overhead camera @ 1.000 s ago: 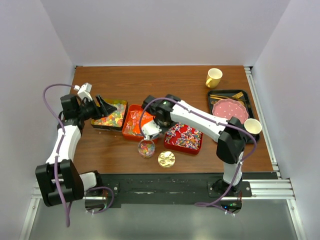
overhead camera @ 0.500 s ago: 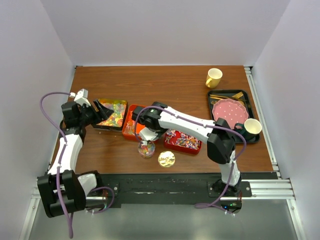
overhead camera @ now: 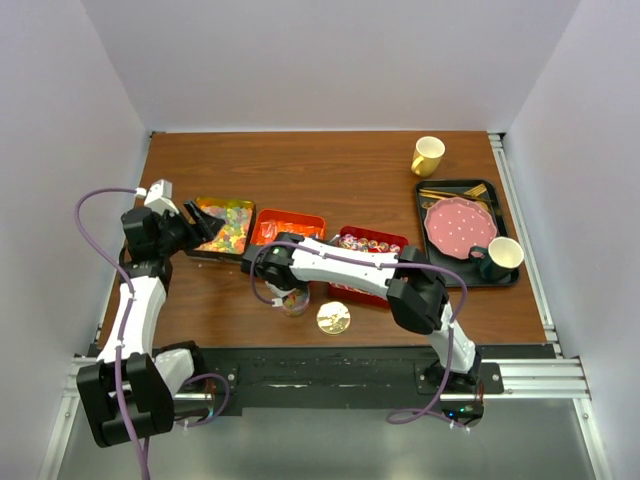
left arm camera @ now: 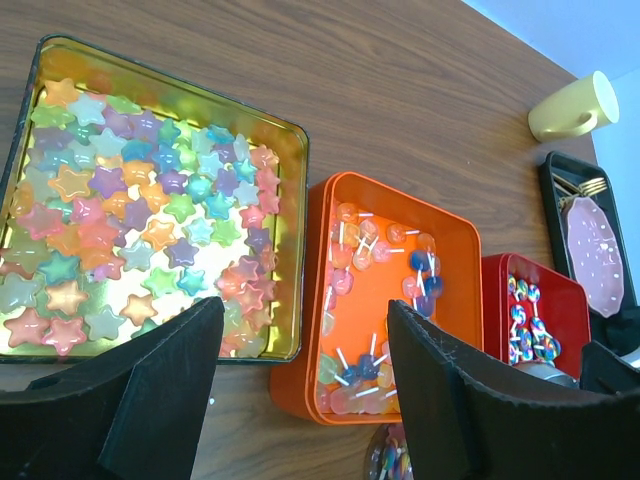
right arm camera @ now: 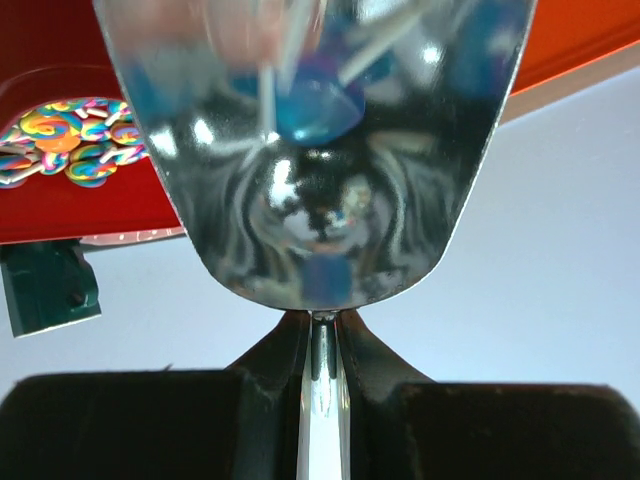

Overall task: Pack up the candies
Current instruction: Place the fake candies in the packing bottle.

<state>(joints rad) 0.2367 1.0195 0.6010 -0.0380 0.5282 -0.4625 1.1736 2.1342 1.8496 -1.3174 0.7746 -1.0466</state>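
Your right gripper (right arm camera: 320,345) was clamped tight on the thin handle of a shiny metal scoop (right arm camera: 320,200). The scoop carried a few candies (right arm camera: 315,100), blue ones on white sticks among them. Seen from above, that arm reached across the table so its wrist hung over the small glass jar (left arm camera: 388,462), which had some colourful sweets inside and stood near the gold lid (overhead camera: 333,318).

I judged the step in hand to be the pour into that jar. To do it well, you needed the scoop's lip centred over the jar mouth before you tipped. The mouth looked narrow against the scoop, and the sticks could bridge the rim and flick out. A slow roll of the wrist, low over the jar, would have served better than a quick dump. Whether the lip sat over the mouth, I could not tell.

Your left gripper (left arm camera: 302,315) stood with its fingers apart and empty, above the left part of the gold tray (left arm camera: 295,150) of star-shaped sweets (left arm camera: 130,220), which stood next to the orange tray (left arm camera: 455,300). The red tray (left arm camera: 497,290) lay just beyond. That hand was free to steady the jar if needed.
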